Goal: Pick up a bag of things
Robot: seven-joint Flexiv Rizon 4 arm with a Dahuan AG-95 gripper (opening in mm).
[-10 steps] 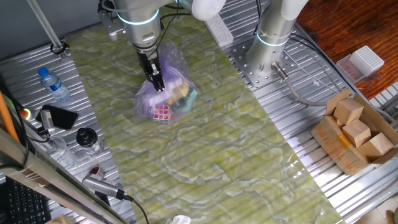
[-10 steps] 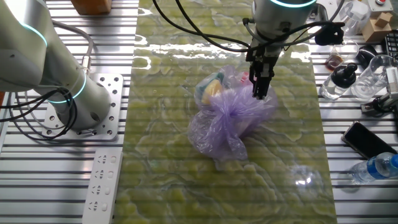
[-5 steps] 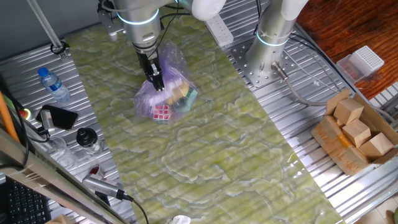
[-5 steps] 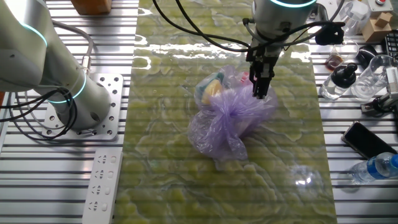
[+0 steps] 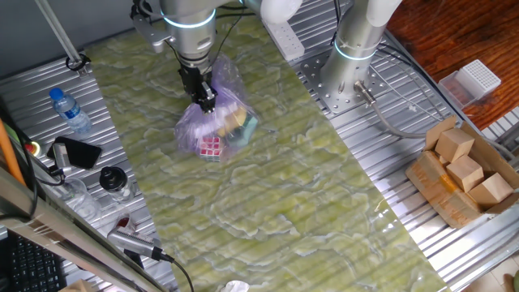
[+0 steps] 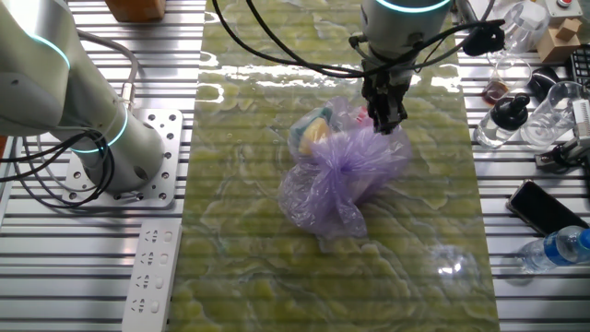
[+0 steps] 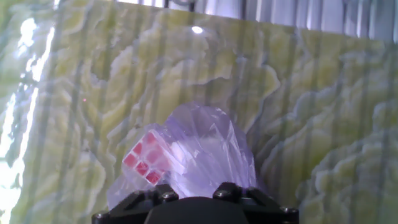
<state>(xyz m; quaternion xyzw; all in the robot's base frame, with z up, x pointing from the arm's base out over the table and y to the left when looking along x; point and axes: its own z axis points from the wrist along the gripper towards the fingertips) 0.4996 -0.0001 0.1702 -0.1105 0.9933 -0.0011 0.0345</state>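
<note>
Here, gripper (image 5: 206, 102) hovering above the bag of things (image 5: 216, 122), fingers partly open over the pale-purple plastic. Bag resting on the green mat (image 5: 268, 186), Rubik's cube (image 5: 210, 146) showing at its 6 o'clock side, yellow block (image 5: 235, 119) at 3 o'clock.

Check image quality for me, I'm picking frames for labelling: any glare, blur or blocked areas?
One fixed view: sharp, mild sheen on the green mat. The other fixed view: glare patches on the mat. Hand view: soft, bright glare at left edge, end effector body blocks the bottom; bag and cube readable.
</note>
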